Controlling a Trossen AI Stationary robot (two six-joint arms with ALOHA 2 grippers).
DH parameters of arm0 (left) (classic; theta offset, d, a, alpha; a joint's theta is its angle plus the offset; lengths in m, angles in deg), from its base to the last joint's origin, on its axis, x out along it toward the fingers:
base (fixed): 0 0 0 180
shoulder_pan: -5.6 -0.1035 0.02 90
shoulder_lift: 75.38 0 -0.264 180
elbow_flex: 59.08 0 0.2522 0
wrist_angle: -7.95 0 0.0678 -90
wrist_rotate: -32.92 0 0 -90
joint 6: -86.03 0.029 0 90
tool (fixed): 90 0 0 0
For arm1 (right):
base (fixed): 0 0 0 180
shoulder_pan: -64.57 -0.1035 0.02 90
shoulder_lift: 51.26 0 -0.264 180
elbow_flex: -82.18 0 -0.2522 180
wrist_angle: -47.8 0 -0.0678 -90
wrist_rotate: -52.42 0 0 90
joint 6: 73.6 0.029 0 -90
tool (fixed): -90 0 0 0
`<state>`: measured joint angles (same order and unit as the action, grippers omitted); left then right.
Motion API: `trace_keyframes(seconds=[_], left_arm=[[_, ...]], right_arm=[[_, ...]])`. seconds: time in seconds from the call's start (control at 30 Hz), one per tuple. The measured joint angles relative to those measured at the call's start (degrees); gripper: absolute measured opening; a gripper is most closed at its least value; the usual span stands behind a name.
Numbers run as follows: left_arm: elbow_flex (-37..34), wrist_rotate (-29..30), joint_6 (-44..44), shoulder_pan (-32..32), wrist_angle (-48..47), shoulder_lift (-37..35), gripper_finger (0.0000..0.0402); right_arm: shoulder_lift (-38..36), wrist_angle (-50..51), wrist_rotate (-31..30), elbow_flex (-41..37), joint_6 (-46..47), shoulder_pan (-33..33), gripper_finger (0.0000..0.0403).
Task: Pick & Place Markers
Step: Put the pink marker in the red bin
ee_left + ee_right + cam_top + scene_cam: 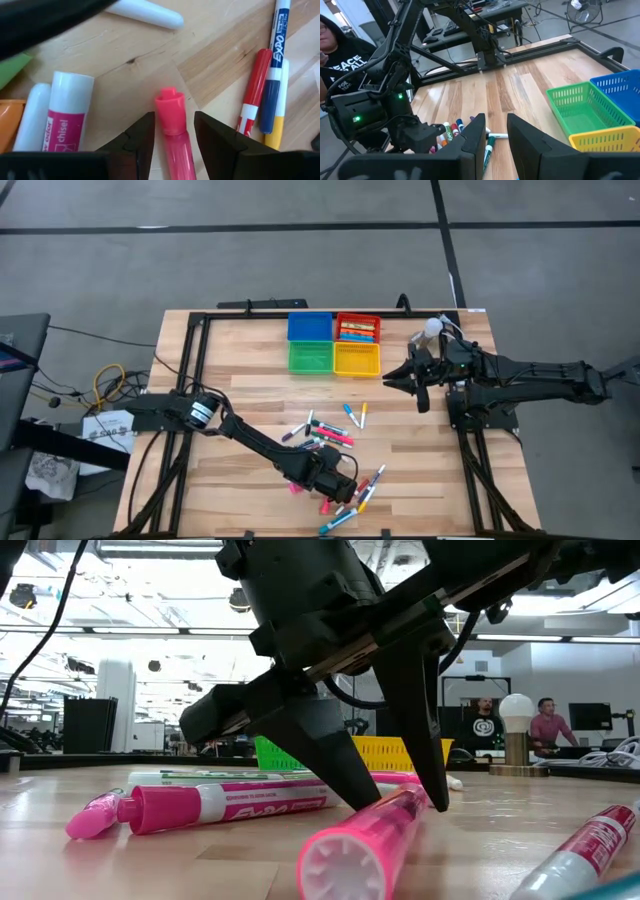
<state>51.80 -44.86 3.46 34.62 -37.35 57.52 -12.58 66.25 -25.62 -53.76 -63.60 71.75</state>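
Lying scattered on the wooden table [240, 350], near its front edge: the markers [330, 438]. Waiting above the table's right side, near the yellow tray [357, 359]: right gripper [388, 381], fingers slightly parted, holding nothing. Reaching down into the pile: left gripper [173, 131], straddling a pink marker [174, 135], fingers close beside it.
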Motion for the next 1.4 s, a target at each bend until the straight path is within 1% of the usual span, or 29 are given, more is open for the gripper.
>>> trace_keyframes(seconds=[0.1,0.3,0.4,0.63,0.73,0.87,1.0,1.2,1.4], left_arm=[[0.0,-1.2,0.0,0.0,0.4,0.0,0.0140],[0.0,-10.7,-0.2,-0.5,0.9,0.0,0.0130],[0.0,-13.2,-0.4,-0.5,0.7,0.0,0.0121],[-0.9,-14.8,-2.2,-0.5,0.6,-0.2,0.0087],[-1.2,-15.4,-2.4,-0.5,0.6,-0.2,0.0079],[-1.2,-15.8,-2.4,-0.9,0.6,-0.2,0.0078],[-1.2,-16.0,-4.2,-1.6,-0.6,-0.3,0.0078],[-1.2,-17.8,-5.0,-3.0,-1.5,-0.3,0.0077],[-1.2,-17.8,-6.2,-3.5,-1.6,-0.3,0.0077]], right_arm=[[0.0,0.0,0.0,0.0,0.0,0.0,0.0070],[0.0,0.0,0.0,0.0,0.0,0.0,0.0070],[0.0,0.0,0.0,0.0,0.0,0.0,0.0070],[0.0,0.0,0.0,0.0,0.0,0.0,0.0070],[0.0,0.0,0.0,0.0,0.0,0.0,0.0070],[0.0,0.0,0.0,0.0,0.0,0.0,0.0070],[0.0,-0.1,0.0,0.0,0.0,0.0,0.0070],[0.0,-0.4,0.0,0.0,0.0,0.0,0.0070],[0.0,-0.5,0.0,0.0,0.0,0.0,0.0070]])
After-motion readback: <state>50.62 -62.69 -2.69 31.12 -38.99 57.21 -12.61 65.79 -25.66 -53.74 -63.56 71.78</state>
